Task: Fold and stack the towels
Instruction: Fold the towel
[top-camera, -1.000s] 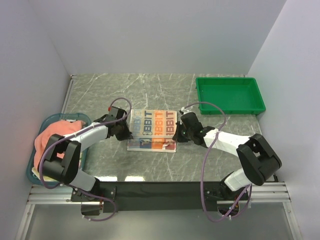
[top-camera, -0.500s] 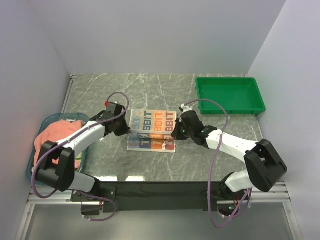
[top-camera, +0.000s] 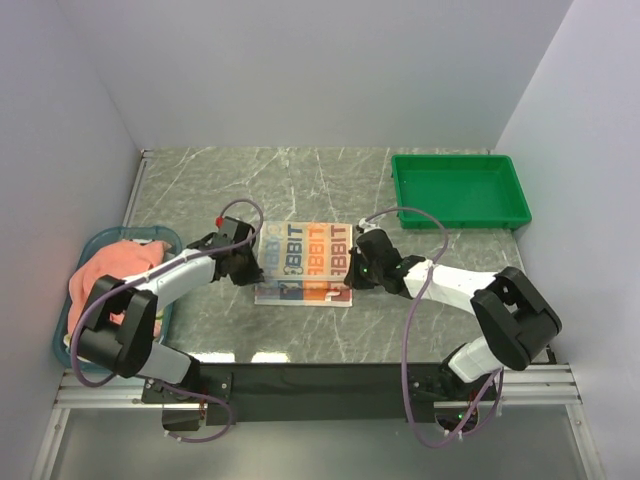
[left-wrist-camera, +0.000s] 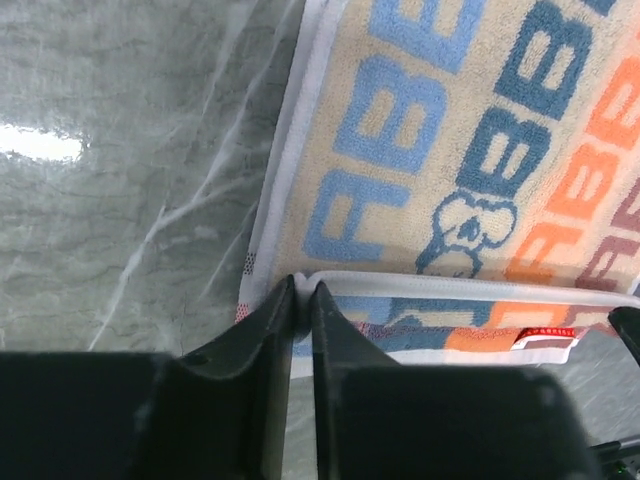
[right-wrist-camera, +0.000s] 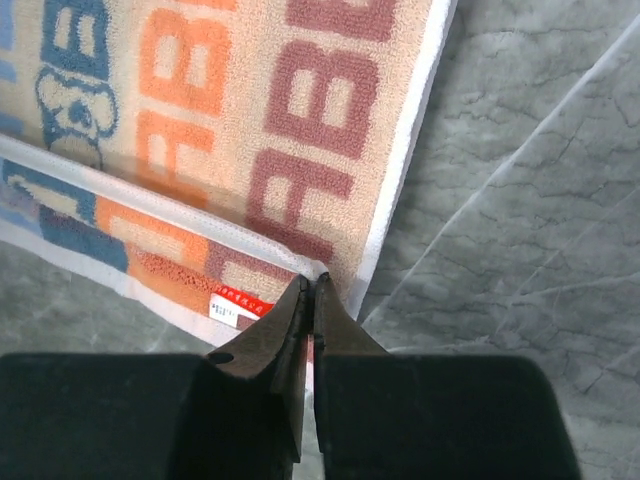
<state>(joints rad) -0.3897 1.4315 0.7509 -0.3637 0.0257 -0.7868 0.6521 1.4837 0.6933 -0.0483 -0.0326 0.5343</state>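
Grey marble tabletop (top-camera: 330, 185) carries a cream towel (top-camera: 305, 262); left gripper (left-wrist-camera: 303, 290) and right gripper (right-wrist-camera: 310, 285), jaws narrow, each pinch a corner of its folded-over layer

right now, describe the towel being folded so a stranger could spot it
On the grey marble table, look at the middle. The cream towel lies there. Only it carries blue, orange and red letters; the salmon-pink towel sits in the blue basket.
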